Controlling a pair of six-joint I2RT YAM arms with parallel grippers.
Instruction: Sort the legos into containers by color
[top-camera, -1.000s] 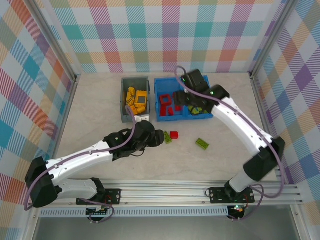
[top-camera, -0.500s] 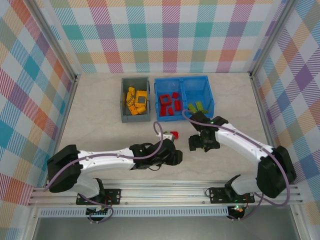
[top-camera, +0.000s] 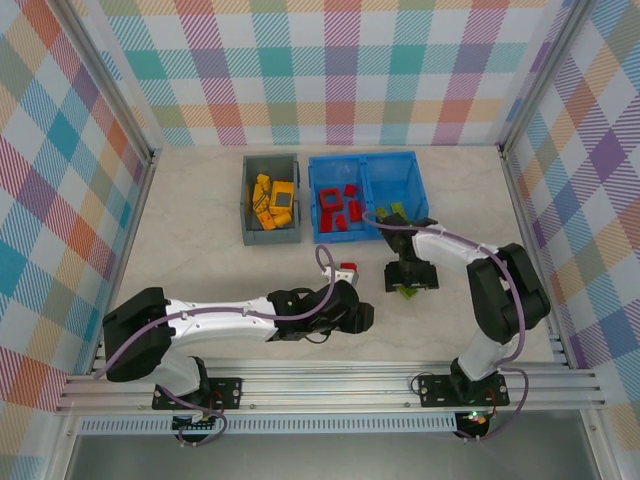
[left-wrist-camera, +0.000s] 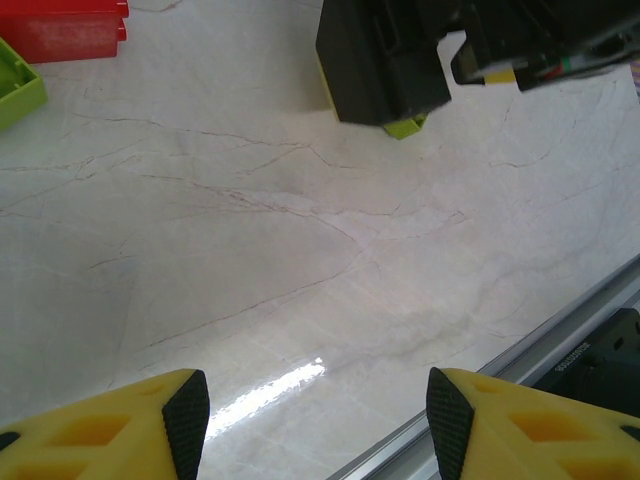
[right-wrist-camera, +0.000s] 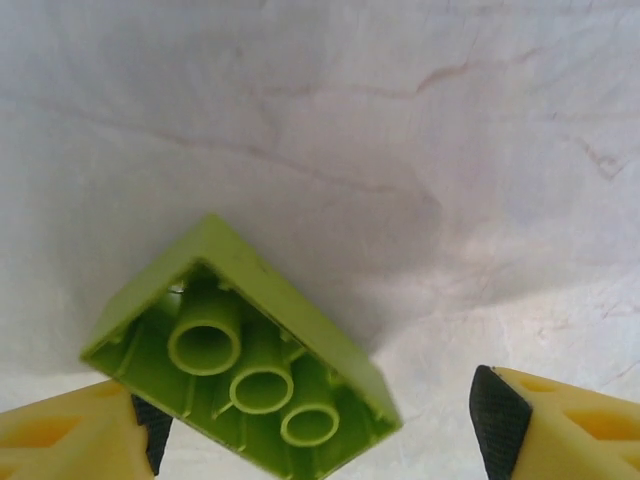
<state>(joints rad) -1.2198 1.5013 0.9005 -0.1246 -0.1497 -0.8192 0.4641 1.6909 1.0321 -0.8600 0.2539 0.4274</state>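
Right tool (right-wrist-camera: 318, 425): back from far blue bin (top-camera: 362, 157), open over green lego (right-wrist-camera: 240, 350).
Left tool (left-wrist-camera: 308, 420): open, empty.
Next: I grab green.

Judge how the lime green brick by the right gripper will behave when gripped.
Probably stiff: the lime green brick looks like hard moulded plastic. Likely light, as its open underside shows hollow tubes. Its flat sides suggest sliding, not rolling, if pushed.

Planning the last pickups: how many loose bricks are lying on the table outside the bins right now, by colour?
Red brick: 1
Green bricks: 2
Total: 3
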